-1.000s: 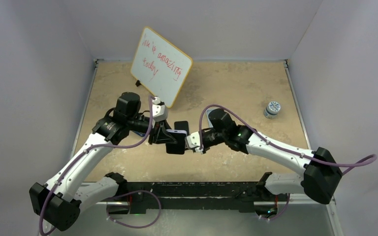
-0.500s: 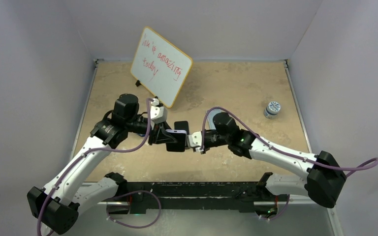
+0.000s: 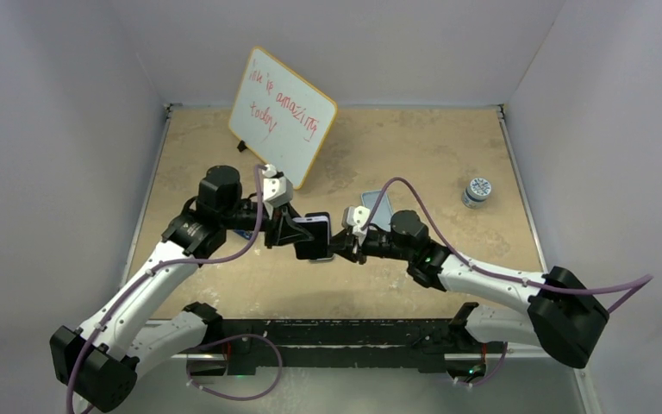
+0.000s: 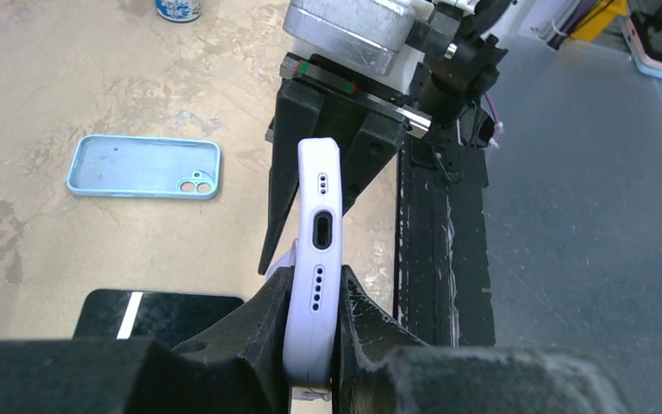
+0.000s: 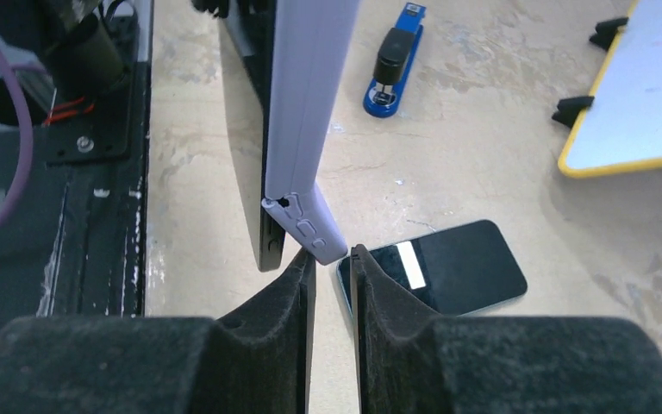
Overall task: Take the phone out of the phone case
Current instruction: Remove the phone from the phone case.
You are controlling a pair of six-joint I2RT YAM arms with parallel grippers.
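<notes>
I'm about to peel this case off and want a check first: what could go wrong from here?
The right gripper is slightly open at the peeled corner of the lavender case, so it may slip off. The left gripper clamps just one end of the case, so the cased phone could twist loose and fall onto the loose black phone lying below.

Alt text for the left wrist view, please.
The left gripper clamps a lavender phone case edge-on, charging port toward the camera, while the right gripper straddles its far end. An empty light blue case and a black phone lie on the table.
</notes>
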